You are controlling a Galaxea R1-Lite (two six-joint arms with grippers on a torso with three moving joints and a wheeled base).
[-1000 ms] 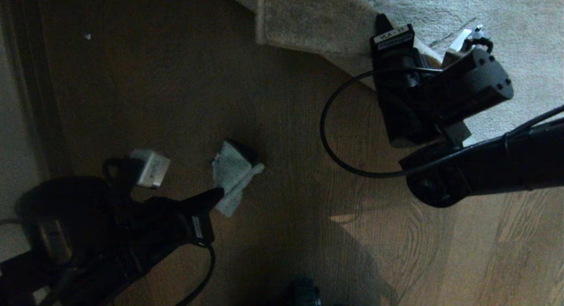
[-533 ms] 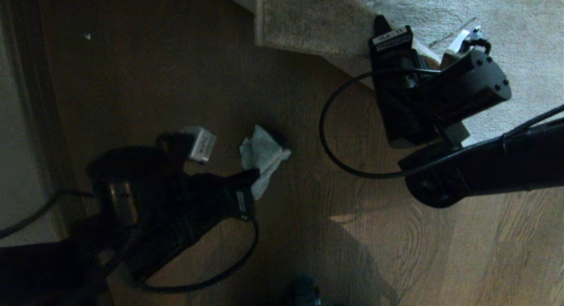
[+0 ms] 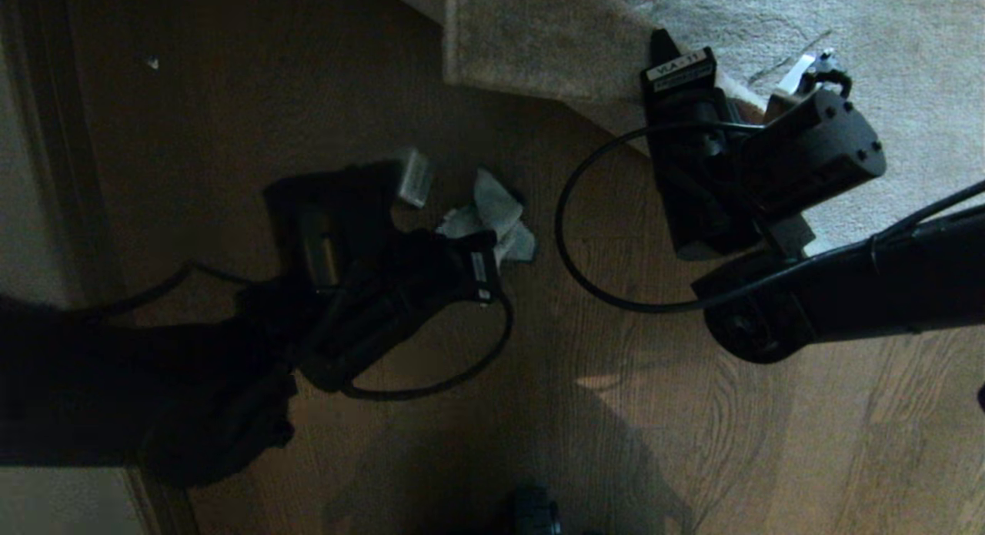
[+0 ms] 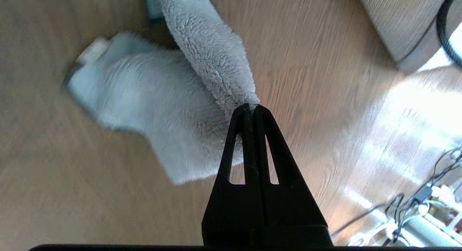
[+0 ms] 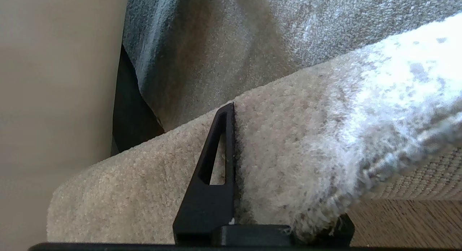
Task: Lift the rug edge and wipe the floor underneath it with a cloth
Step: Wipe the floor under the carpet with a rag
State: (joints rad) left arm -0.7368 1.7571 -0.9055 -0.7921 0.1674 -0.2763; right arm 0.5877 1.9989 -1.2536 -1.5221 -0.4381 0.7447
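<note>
Gripping the cloth (image 4: 202, 99) between fingers pressed together, the left tool (image 4: 251, 108) sits at centre-left of the head frame, low over the floor (image 3: 539, 412). In the head view the cloth (image 3: 496, 215) shows just left of centre, bunched at the left tool (image 3: 492, 246), part of it trailing on the planks. The right tool (image 5: 234, 110) is clamped on the rug edge (image 5: 288, 142), one finger on the pile side and the rest hidden behind the fabric. In the head view the right tool (image 3: 666, 46) is at upper right, the rug edge (image 3: 539, 50) folded up at top centre, bare floor showing below it. The cloth lies near the raised edge, apart from it.
</note>
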